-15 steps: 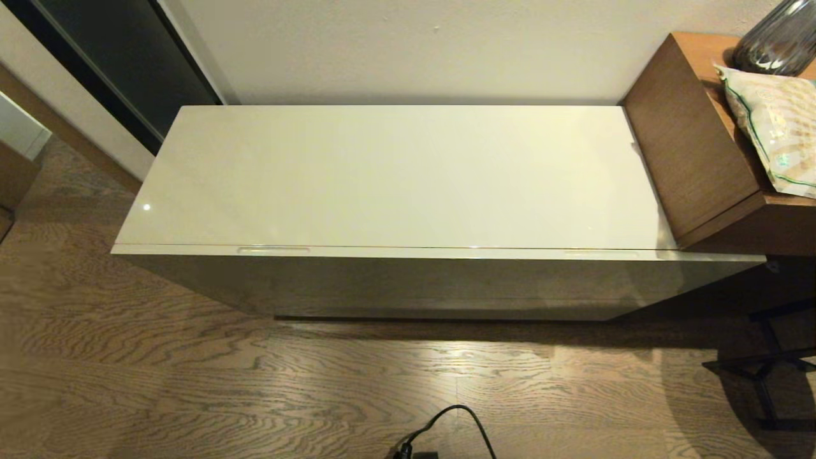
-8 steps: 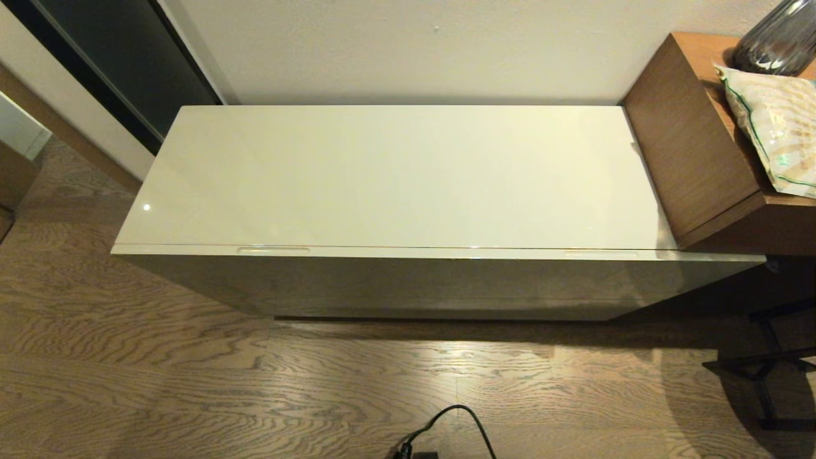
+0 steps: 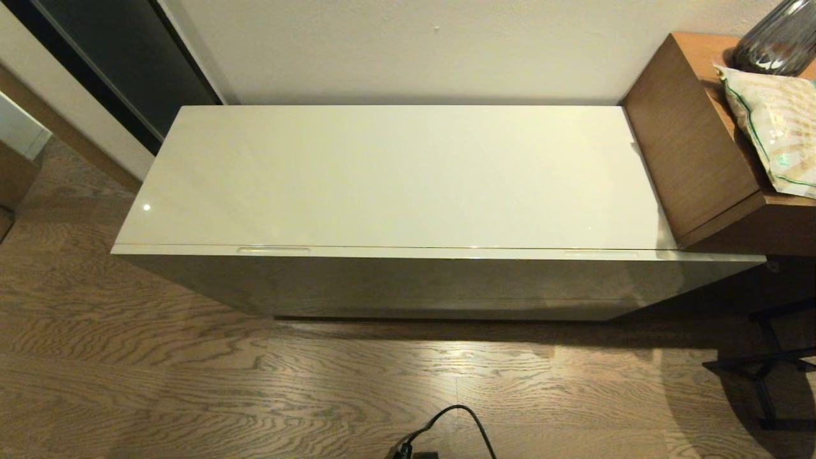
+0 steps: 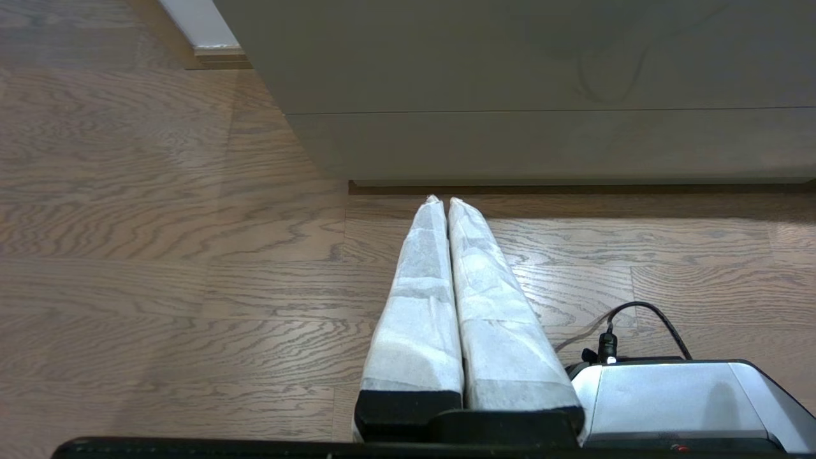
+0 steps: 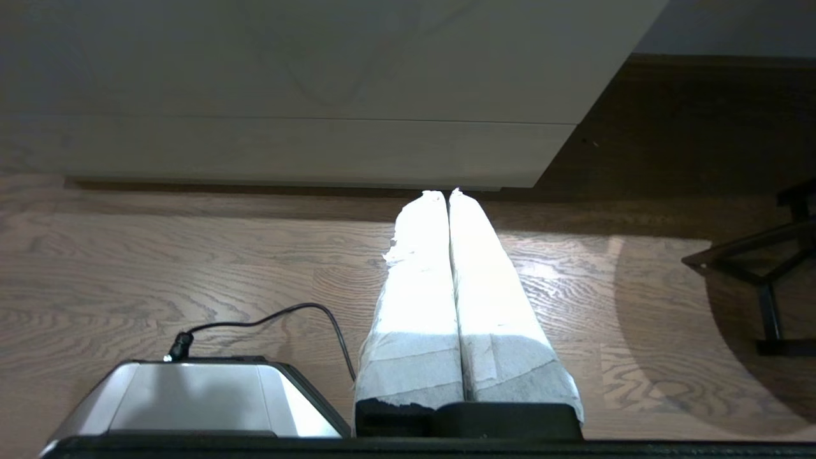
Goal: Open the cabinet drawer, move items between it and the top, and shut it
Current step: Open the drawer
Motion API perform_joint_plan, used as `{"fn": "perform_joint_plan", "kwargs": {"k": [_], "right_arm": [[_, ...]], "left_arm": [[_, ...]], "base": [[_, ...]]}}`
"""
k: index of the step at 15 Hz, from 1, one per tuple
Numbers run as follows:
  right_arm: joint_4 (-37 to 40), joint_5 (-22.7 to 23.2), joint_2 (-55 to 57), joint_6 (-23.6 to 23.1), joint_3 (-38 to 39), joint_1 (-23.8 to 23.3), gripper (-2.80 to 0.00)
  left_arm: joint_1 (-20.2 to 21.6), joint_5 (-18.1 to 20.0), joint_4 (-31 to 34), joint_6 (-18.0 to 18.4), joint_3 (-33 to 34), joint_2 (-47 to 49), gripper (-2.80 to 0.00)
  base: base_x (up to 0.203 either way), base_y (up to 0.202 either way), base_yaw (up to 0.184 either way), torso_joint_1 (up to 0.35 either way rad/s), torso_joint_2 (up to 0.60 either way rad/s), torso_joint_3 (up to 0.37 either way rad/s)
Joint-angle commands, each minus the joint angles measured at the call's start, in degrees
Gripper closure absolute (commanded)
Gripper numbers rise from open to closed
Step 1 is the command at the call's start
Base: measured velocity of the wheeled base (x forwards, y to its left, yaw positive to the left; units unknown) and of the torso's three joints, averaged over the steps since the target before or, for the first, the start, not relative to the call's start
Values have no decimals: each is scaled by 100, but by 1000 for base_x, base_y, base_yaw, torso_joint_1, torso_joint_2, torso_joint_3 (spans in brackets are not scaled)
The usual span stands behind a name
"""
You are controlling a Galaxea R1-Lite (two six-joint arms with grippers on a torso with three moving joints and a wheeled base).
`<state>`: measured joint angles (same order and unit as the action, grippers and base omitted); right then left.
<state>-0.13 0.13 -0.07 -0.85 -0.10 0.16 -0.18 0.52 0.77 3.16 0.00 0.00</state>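
Reaching up and ahead from my left hand (image 4: 448, 201), the cabinet drawer (image 3: 440, 280) sits fully shut, its left slot handle (image 3: 273, 250) well above. Both hands are pressed together (right hand (image 5: 448, 192) too), so I should spread the fingers before hooking the slot and pull straight back.

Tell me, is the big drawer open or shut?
Shut. The cabinet drawer sits flush under the top, showing only a thin seam and nothing inside.

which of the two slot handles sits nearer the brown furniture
The right slot handle; it sits beside the brown furniture, while the left handle lies far from it.
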Motion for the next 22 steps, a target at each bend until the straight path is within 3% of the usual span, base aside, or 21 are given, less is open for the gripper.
{"fn": "perform_joint_plan", "kwargs": {"k": [1, 12, 14, 19, 22], "right_arm": [[-4, -11, -1, 21, 1, 2, 0], [-4, -13, -1, 24, 1, 2, 0], [-22, -5, -1, -3, 1, 2, 0], [-13, -13, -1, 41, 1, 2, 0], [-13, -13, -1, 41, 1, 2, 0]], "left_arm": [[1, 1, 2, 1, 0, 9, 0], [1, 29, 144, 213, -93, 12, 0], [1, 50, 307, 204, -592, 280, 0], [-3, 246, 685, -169, -2476, 3164, 0], [-25, 880, 763, -291, -2778, 4647, 0]], "base": [[0, 0, 0, 0, 0, 0], [0, 0, 0, 0, 0, 0], [0, 0, 0, 0, 0, 0], [0, 0, 0, 0, 0, 0], [0, 0, 0, 0, 0, 0]]}}
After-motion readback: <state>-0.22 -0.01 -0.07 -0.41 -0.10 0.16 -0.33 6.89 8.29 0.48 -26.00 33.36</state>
